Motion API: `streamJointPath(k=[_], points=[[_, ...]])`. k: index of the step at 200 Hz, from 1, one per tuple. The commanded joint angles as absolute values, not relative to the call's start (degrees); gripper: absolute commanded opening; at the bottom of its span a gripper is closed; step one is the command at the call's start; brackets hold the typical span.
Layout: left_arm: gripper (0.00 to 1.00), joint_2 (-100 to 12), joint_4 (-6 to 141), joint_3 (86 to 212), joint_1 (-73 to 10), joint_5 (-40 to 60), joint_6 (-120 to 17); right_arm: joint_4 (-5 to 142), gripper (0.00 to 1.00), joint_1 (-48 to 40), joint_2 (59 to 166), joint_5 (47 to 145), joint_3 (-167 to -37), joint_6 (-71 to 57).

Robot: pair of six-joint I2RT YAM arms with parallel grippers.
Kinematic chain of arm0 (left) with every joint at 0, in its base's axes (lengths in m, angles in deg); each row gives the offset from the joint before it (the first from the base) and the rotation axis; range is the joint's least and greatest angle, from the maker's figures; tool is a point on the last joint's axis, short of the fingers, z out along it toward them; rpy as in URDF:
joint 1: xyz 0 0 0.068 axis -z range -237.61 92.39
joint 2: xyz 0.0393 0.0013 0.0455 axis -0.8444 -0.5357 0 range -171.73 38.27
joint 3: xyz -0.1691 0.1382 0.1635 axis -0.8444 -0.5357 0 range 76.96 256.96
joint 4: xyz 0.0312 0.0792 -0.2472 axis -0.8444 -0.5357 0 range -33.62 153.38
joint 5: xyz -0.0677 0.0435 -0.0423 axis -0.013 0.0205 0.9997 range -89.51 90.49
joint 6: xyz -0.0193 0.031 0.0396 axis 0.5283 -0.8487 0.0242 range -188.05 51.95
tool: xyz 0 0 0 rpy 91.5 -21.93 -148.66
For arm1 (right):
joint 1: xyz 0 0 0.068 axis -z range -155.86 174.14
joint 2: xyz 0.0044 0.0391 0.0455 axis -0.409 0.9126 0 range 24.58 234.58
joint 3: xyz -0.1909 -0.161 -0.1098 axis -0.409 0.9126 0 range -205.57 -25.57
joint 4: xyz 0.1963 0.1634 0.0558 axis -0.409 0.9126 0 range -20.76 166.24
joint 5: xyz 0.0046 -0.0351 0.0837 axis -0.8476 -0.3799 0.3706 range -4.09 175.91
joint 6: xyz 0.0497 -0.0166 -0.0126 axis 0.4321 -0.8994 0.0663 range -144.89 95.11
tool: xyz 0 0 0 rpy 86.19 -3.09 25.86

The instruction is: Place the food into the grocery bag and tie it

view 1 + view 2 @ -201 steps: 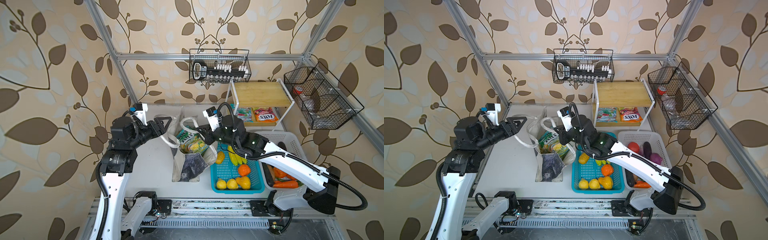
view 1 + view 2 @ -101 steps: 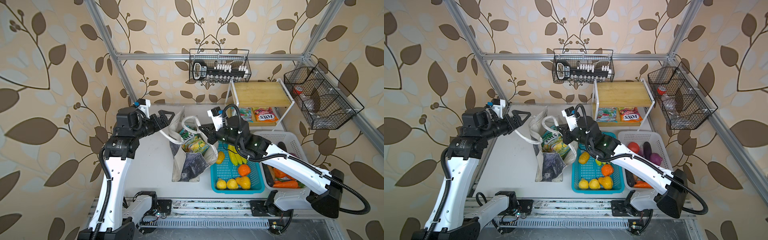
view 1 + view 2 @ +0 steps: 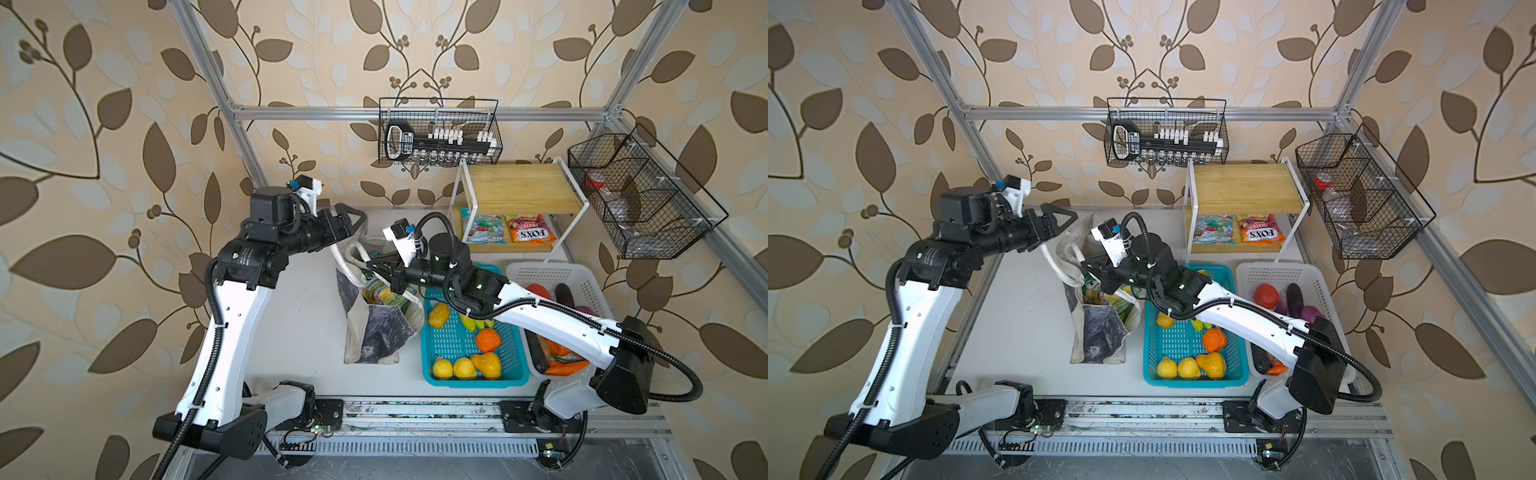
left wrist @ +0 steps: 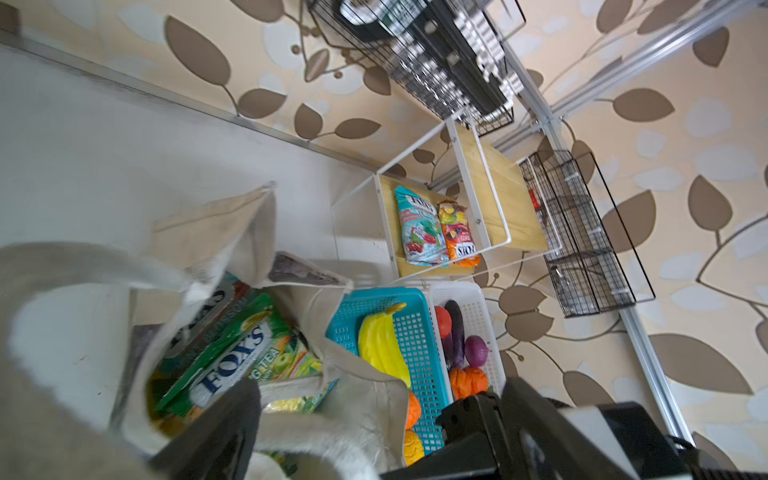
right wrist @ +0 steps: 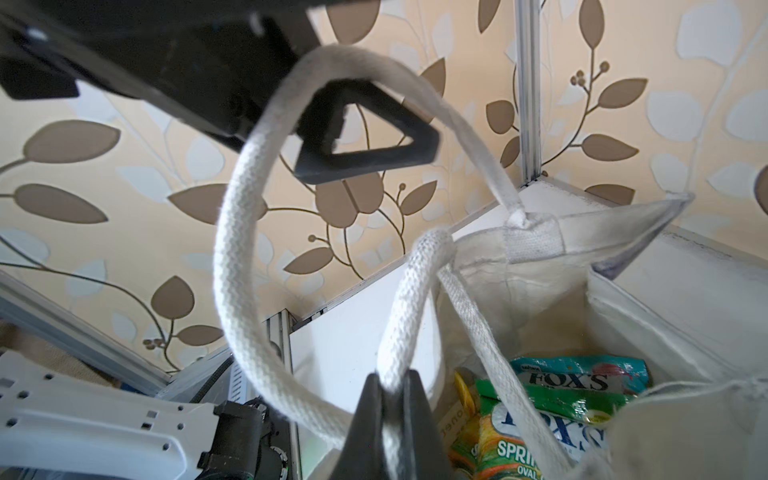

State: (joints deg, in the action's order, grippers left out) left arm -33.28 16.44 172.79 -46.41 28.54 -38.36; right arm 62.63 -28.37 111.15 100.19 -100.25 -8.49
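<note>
1. Grocery bag, the large off-white canvas tote with a dark grey-blue print (image 3: pixel 368 332): the right gripper (image 5: pixel 390 382) is clamped together on one of its pale woven strap handles (image 5: pixel 415 291). The strap is pinched between the two dark fingers (image 5: pixel 365 424).
2. The left gripper (image 3: pixel 353 224) hovers above the bag's back rim with its jaws standing apart and holding nothing. A second strap loop (image 5: pixel 232 249) crosses its triangular finger in the right wrist view. I cannot tell whether the loop rests on that finger.
3. The bag stands upright and open-mouthed around the middle of the worktop (image 3: pixel 299 316). Inside it lie a glossy yellow-green snack packet (image 5: pixel 523 436) and a glossy teal snack packet (image 5: pixel 582 376).
4. Just beside the bag, toward the worktop's right edge, sits a turquoise plastic basket (image 3: pixel 473 380). It reaches almost to the front edge and holds a yellow toy banana bunch (image 4: pixel 382 349) and an orange toy fruit (image 3: pixel 487 340), among other yellow fruit.
5. A white plastic basket (image 3: pixel 552 270) sits just beside the turquoise one, along the worktop's right edge.
6. A white-framed wooden shelf rack (image 3: pixel 519 187) stands in the back right corner. On its lower board lie a teal-red snack packet (image 3: pixel 484 228) and an orange FOX'S packet (image 3: pixel 532 229), side by side.
</note>
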Motion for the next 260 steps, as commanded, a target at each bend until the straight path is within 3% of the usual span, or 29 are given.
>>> streamJointPath(k=[1, 20, 61, 96, 137, 166, 260], points=[[0.92, -37.39, 15.51, 177.43, -43.54, 26.02, -37.86, 54.85, 0.00, -28.78, 111.08, 104.36, -97.51, -11.87], [0.99, -40.91, 14.66, 180.92, -41.94, 24.22, -38.09, 51.12, 0.00, -28.36, 110.28, 105.80, -94.55, -14.33], [0.99, -56.90, -1.70, 202.32, -34.77, 16.26, -44.00, 48.99, 0.00, -25.32, 112.03, 110.59, -93.60, -14.11], [0.99, -61.06, -4.16, 205.49, -34.23, 10.85, -45.36, 41.56, 0.00, -24.30, 109.05, 110.44, -87.05, -13.84], [0.99, -72.17, -18.32, 219.56, -32.67, 14.22, -51.28, 39.77, 0.00, -23.04, 109.71, 112.92, -86.78, -16.74], [0.99, -70.95, -18.71, 217.12, -32.61, 15.45, -55.16, 35.83, 0.00, -21.74, 112.07, 115.81, -88.06, -15.25], [0.99, -61.85, -15.69, 208.17, -32.56, 2.32, -54.14, 33.30, 0.00, -23.94, 116.72, 115.79, -91.48, -15.97]])
